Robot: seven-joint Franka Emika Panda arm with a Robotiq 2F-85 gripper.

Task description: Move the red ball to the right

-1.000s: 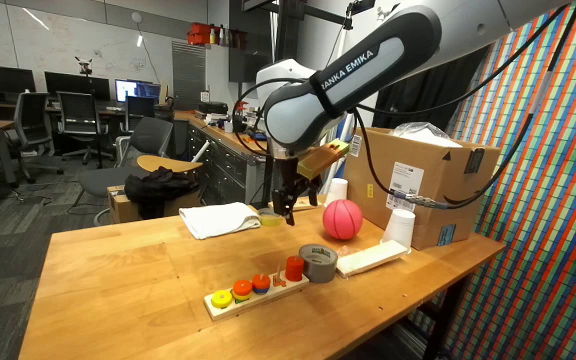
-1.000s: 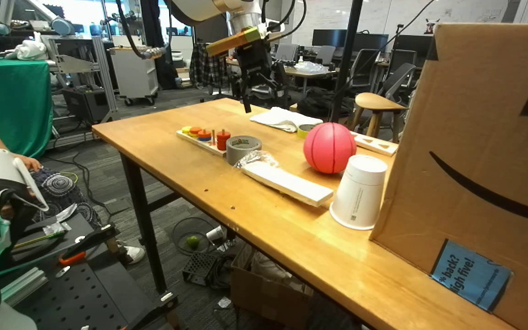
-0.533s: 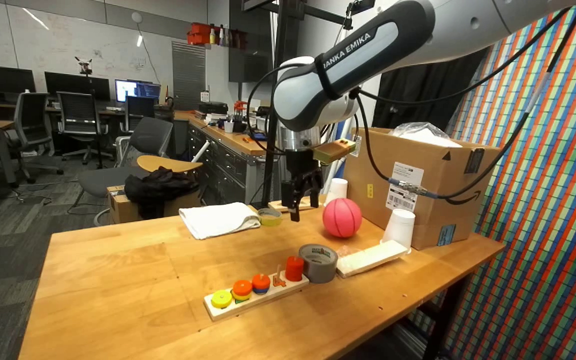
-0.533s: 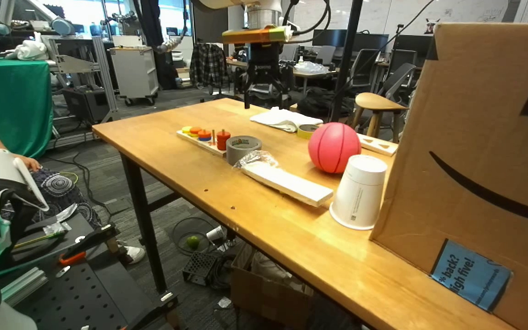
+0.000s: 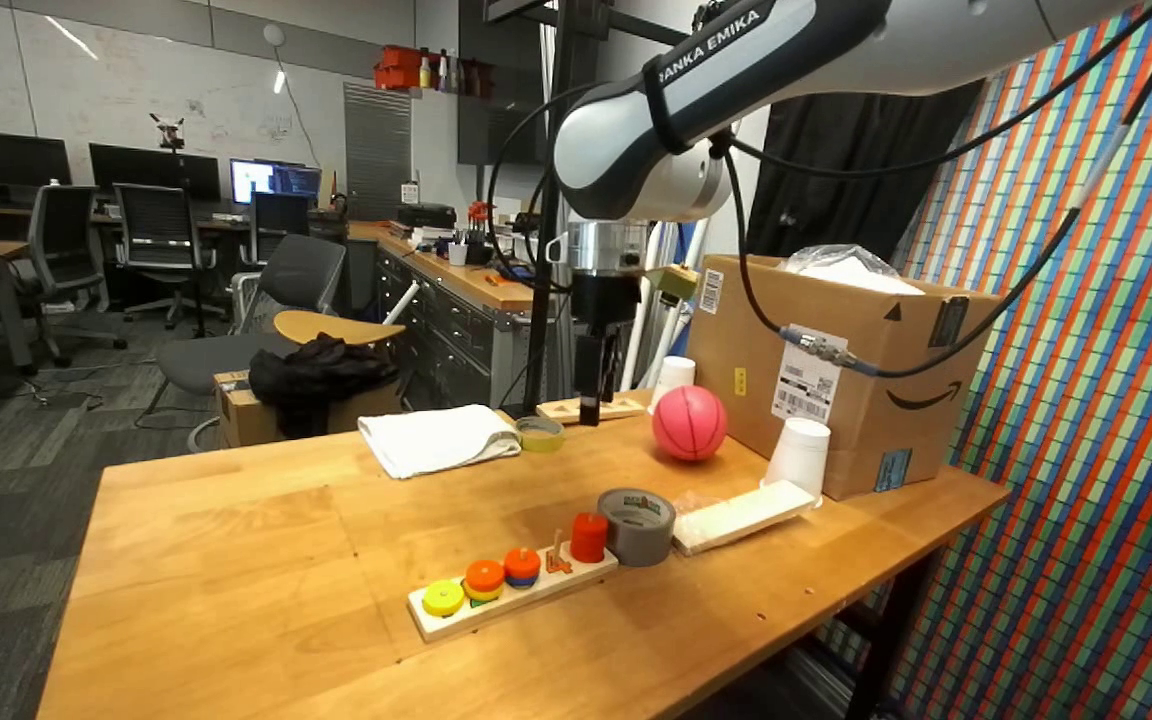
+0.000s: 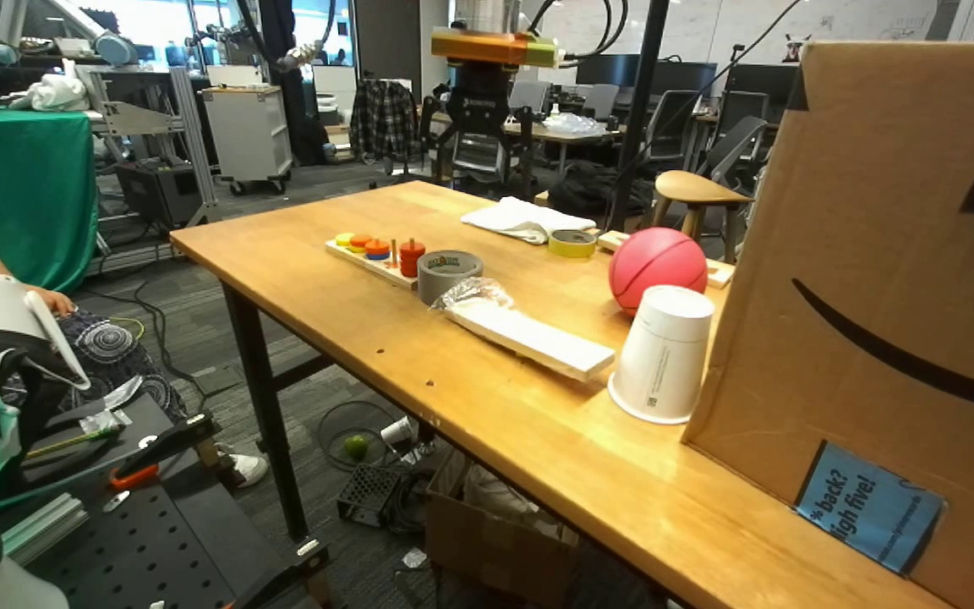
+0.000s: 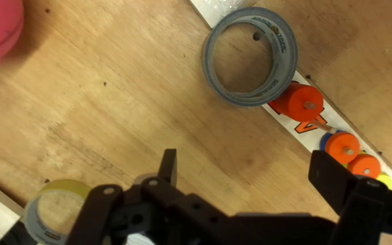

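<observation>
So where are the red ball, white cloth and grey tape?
Red ball (image 5: 690,424), in an exterior view: middle of its near side.
White cloth (image 6: 521,219), in an exterior view: its upper face.
Grey tape (image 5: 639,546), in an exterior view: its outer wall.

In both exterior views the far edge of the bench (image 5: 236,560) is being lined, left to right, by a towel (image 5: 441,440), a tape roll (image 5: 543,442) and a wooden piece (image 5: 621,410). The right-hand end's being hogged by a box (image 5: 871,325). Near the front edge a row's being formed by a peg board (image 5: 516,597) (discs (image 5: 589,538) being held on it), another tape roll (image 5: 639,548) by its right end, then a block (image 5: 748,516). The gap between block and box is being taken up by a cup (image 5: 798,455). The ball (image 5: 689,424) is being flanked by the block in front and the box on the right, with another cup (image 5: 674,376) being partly covered behind it.
</observation>
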